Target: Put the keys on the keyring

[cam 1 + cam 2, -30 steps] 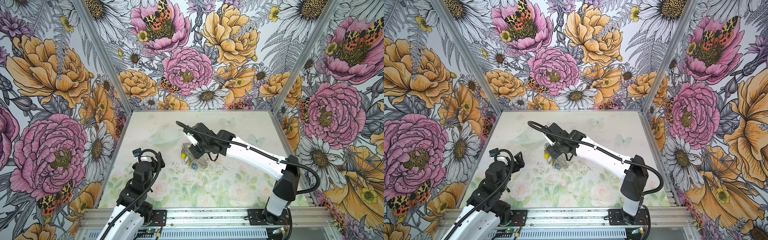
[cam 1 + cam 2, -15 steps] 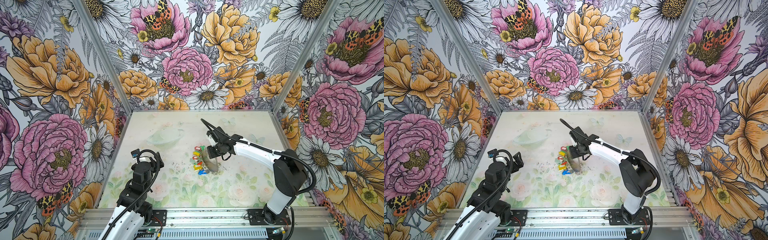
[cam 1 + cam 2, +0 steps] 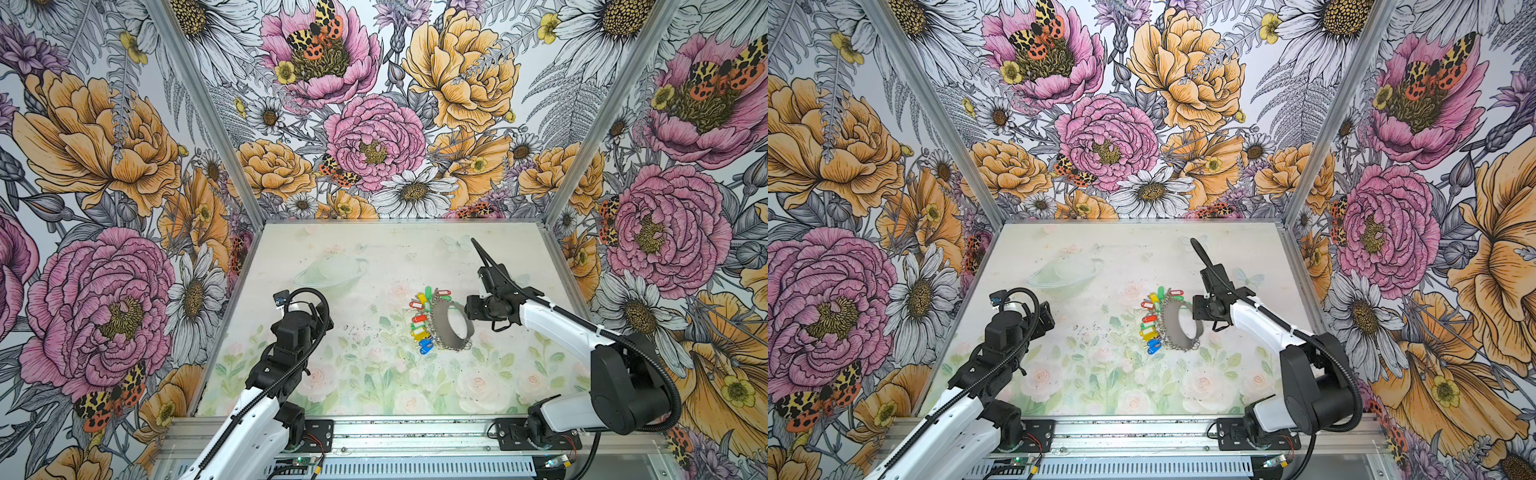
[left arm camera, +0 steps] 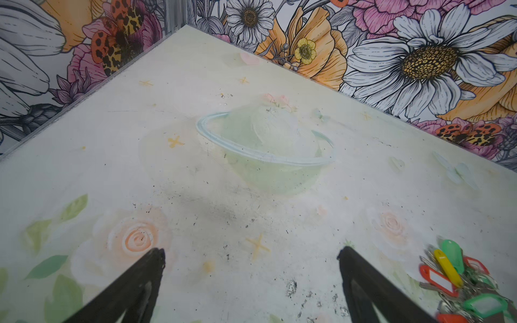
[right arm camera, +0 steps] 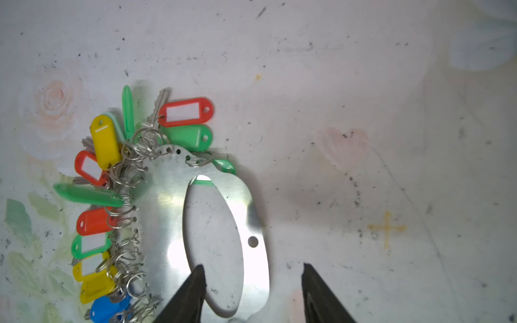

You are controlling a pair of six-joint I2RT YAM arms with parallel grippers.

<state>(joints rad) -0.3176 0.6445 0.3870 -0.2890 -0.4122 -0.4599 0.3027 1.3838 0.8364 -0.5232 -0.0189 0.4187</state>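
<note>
The keyring (image 3: 439, 329) (image 3: 1170, 329), a flat grey oval band with a wide hole, lies on the table right of centre in both top views. Coloured keys (image 3: 419, 320) (image 3: 1149, 320) fan out from small silver rings along its left edge. In the right wrist view the keyring (image 5: 165, 218) shines, and the keys (image 5: 95, 223) hang off one side. My right gripper (image 3: 469, 311) (image 3: 1198, 311) (image 5: 253, 267) is open above the band's right edge and grips nothing. My left gripper (image 3: 320, 316) (image 3: 1044, 318) (image 4: 251, 251) is open and empty, well left of the keys (image 4: 447, 263).
The table (image 3: 374, 374) is a pale printed sheet with faint roses and black specks. Floral walls close it in at the back and on both sides. A metal rail (image 3: 415, 432) carrying the arm bases runs along the front edge.
The right gripper carried the keyring and keys from the table's middle toward the right. It has now opened, and the keyring lies on the table. The left arm has hardly moved.
</note>
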